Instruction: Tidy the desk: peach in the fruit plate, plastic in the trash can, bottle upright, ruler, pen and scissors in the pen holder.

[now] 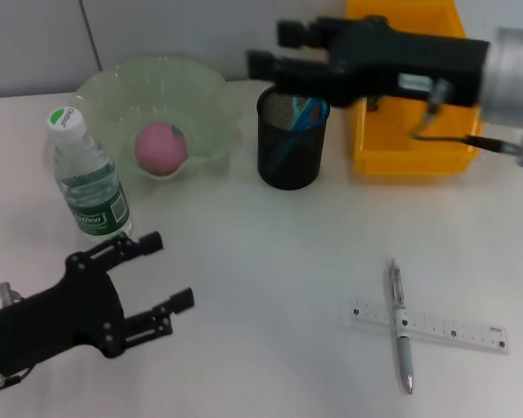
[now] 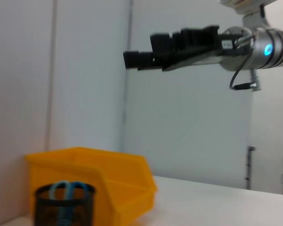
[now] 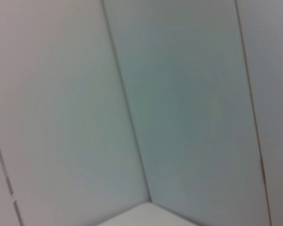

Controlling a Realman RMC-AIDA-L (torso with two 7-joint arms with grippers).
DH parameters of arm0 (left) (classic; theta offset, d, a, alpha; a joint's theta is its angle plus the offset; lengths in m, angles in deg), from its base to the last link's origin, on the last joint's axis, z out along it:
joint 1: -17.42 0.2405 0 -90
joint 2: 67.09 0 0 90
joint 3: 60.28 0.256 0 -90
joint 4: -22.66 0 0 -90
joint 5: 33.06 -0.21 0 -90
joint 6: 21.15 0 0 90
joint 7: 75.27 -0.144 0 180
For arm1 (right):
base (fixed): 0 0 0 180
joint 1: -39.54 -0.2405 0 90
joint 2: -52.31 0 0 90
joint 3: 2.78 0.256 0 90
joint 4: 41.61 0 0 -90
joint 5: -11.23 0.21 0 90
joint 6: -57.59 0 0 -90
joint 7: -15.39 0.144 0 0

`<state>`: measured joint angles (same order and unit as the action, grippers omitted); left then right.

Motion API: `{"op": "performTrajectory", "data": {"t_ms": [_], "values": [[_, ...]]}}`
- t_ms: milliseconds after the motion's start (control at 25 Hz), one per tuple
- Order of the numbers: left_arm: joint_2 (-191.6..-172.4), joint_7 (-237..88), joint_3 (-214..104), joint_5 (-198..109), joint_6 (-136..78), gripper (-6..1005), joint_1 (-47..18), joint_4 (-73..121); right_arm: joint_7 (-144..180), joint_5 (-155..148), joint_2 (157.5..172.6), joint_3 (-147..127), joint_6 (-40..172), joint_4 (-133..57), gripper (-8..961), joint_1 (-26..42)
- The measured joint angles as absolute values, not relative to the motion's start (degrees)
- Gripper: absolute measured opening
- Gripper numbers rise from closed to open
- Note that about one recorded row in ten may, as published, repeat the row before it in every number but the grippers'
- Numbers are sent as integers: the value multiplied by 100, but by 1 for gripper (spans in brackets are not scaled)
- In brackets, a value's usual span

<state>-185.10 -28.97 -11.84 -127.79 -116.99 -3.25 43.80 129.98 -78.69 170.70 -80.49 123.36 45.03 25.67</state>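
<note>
The pink peach (image 1: 161,146) lies in the pale-green fruit plate (image 1: 211,87) at the back left of the desk (image 1: 261,252). In front of the plate the bottle (image 1: 87,178) stands upright. Blue scissors (image 1: 302,113) stick up out of the black mesh pen holder (image 1: 291,150). My right gripper (image 1: 275,49) hovers open and empty high above the holder, partly covering the yellow trash can (image 1: 410,139). At the front right the pen (image 1: 400,324) lies across the clear ruler (image 1: 453,332). My left gripper (image 1: 166,272) hovers open near the bottle's base. Plastic is in view.
The left wrist view shows the trash can (image 2: 108,181), the pen holder (image 2: 63,207) with the scissors (image 2: 66,188) in it, and my right gripper (image 2: 141,52) high above them. A grey panelled wall closes the desk's far side.
</note>
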Motion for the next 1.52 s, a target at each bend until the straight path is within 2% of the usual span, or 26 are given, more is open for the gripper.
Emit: {"op": "performTrajectory", "data": {"t_ms": [160,360,640,920,1040,1240,1520], "values": [[-18490,-2649,-1144,-12983,-11843,800,-372,4494,12395,-7864,17121,-7060,14041,3710,622,2461],[-18461,-2612,-1115,-13005,-11877,800,-361,4498,12363,-7970,17120,-6582,14557,3204,621,2431],[-18467,-2491,-1116,-13268,-11818,800,-378,4517,12674,-8949,16914,-6282,15292,3048,634,2198],[-18497,-2245,-1113,-13497,-11781,800,-387,4737,13113,-10239,16897,-6340,15901,3366,734,1616],[-18498,-2244,-1109,-13522,-11776,800,-385,4771,13493,-11278,16947,-6565,16089,3630,777,1217],[-18500,-2242,-1107,-13551,-11767,800,-385,4785,13784,-12737,17120,-6807,16431,3396,778,390],[-18504,-2195,-1107,-13555,-11739,800,-385,4789,13966,-13414,17131,-7481,16235,3077,779,-97]]}}
